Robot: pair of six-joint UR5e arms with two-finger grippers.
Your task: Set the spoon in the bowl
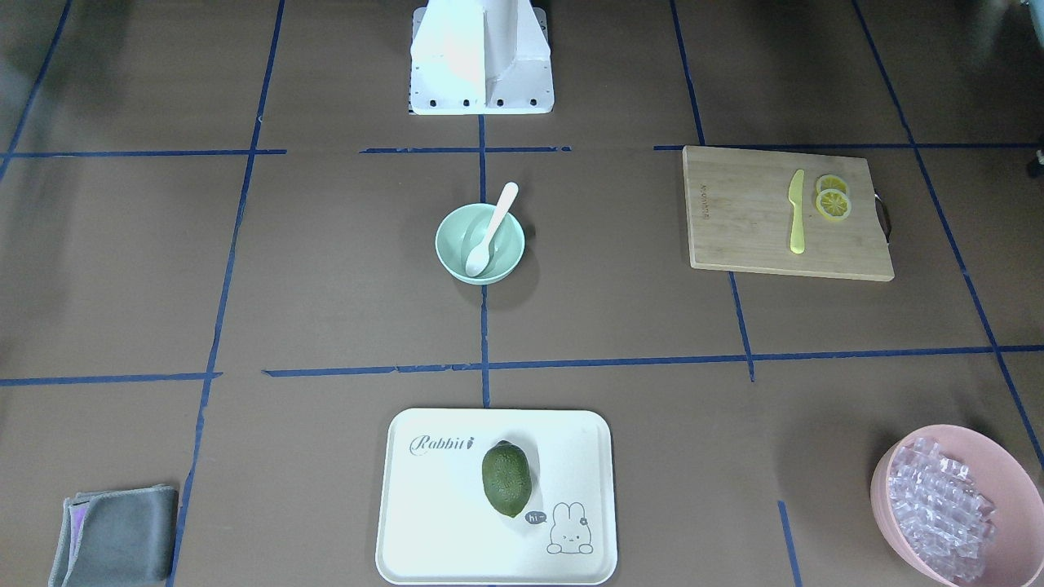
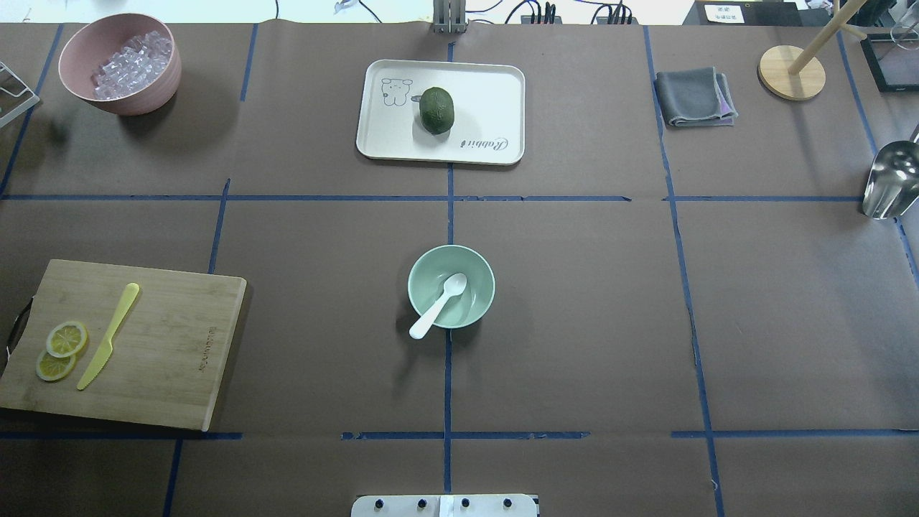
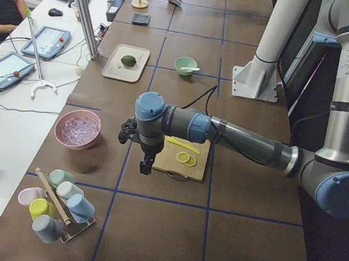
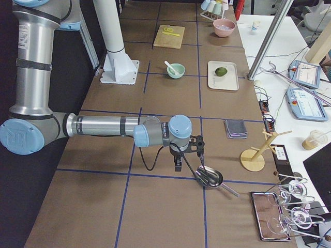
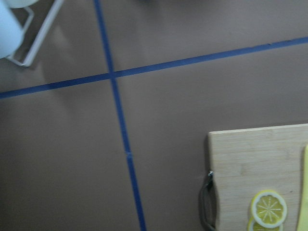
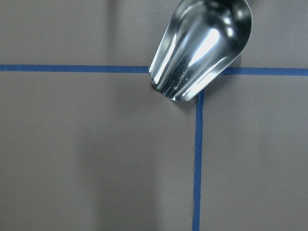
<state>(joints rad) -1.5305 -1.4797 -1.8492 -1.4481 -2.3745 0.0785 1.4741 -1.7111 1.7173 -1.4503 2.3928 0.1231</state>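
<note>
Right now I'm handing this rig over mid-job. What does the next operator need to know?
Left gripper: hangs by the handle end of the cutting board, holding nothing visible; open.
Right gripper: hangs beside the metal scoop at the table's right end; open.
Spoon: scoop end inside the mint-green bowl at table centre, handle leaning over the rim toward the robot's base.
Done: spoon in bowl.
Left: apparently nothing.
</note>
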